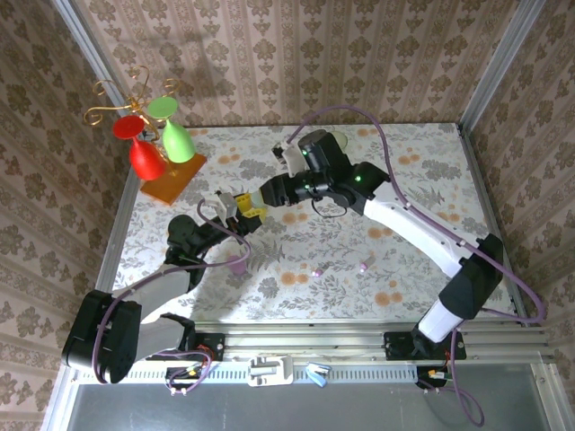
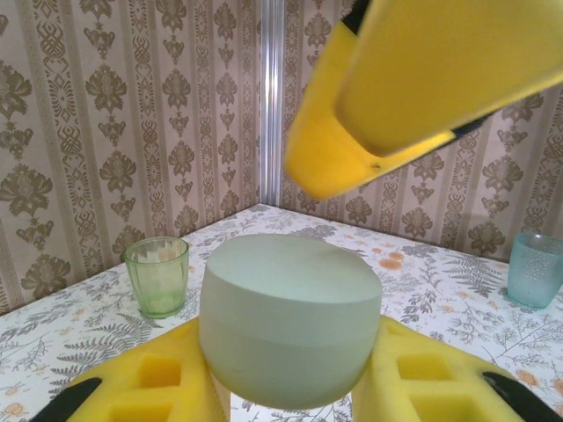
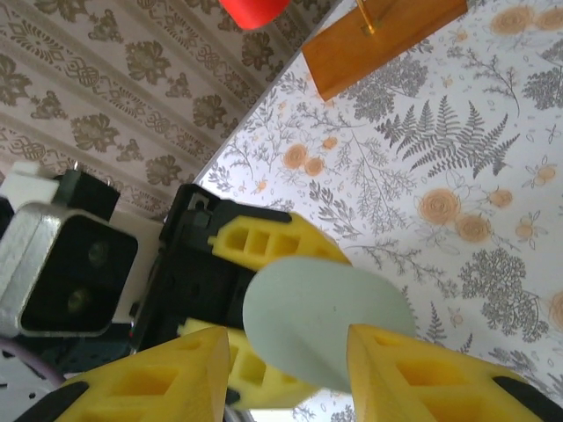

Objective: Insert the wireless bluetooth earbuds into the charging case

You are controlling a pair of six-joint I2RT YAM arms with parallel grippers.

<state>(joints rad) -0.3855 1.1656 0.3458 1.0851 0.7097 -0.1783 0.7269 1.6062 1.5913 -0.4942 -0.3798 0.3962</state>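
The left claw [image 2: 290, 387] is clamping the pale green charging case [image 2: 290, 330] aloft, presenting it so the right claw [image 3: 290, 378], straddling its lid with jaws part-open, can probably open it. Both earbuds [image 1: 316, 270] are lying on the desk [image 1: 404, 180] at four o'clock.

My left arm [image 1: 153, 301] and right arm [image 1: 418, 224] are built alike: chunky black joint housings with smooth white links between them. A purple cable [image 1: 359, 112] loops loose along each arm. Small green lights [image 1: 358, 178] glow on the right arm's black wrist. My left gripper [image 2: 290, 387] and right gripper [image 3: 290, 382] carry the same fingers [image 3: 422, 378]: thick bright-yellow blocks with square pockets moulded in and black strips at the outer edges. The left gripper's body is black, with a grey, dark-faced box camera [image 3: 66, 264] mounted beside it.
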